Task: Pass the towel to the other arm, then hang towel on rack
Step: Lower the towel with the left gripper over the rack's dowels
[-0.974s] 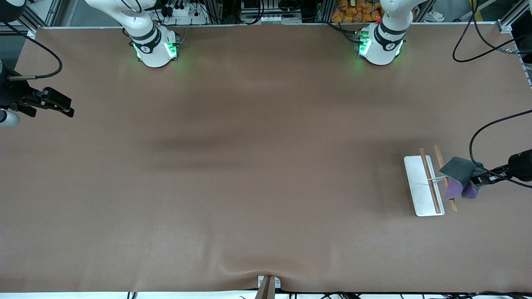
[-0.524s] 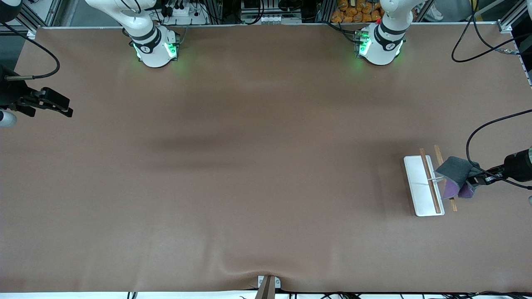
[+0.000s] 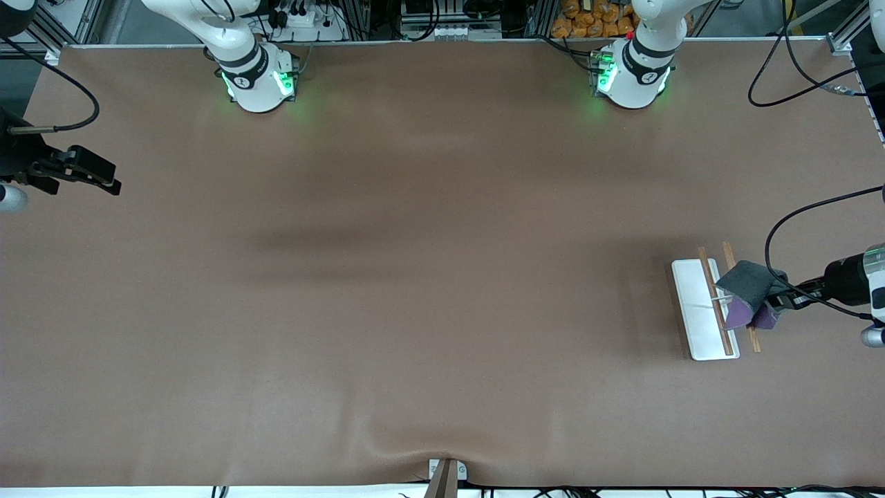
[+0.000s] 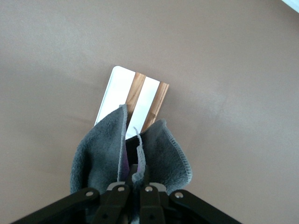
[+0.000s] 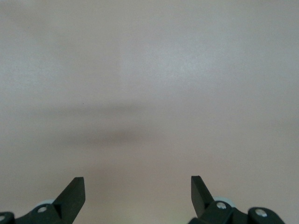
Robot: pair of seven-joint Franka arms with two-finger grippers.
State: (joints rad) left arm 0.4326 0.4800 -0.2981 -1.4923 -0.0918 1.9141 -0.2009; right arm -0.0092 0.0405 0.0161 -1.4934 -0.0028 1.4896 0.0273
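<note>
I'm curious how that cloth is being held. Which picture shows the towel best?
The left wrist view: the towel is in its lower middle, pinched between the left gripper's fingers above the rack. The front view shows the towel small, grey over purple, over the rack's rods. The right wrist view shows only bare table.

left gripper point(image 3: 780, 301) clamped tight, right gripper point(image 3: 104, 181) waits with fingers spread

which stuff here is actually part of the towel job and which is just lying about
Part of the job:
- towel, clamped in the shut left pincer, over the rack
- rack, at the left arm's end of the table
- right pincer, open, waiting over the right arm's end

Just lying about:
- black cables near the left arm's base
- small bracket at the table edge nearest the front camera
</note>
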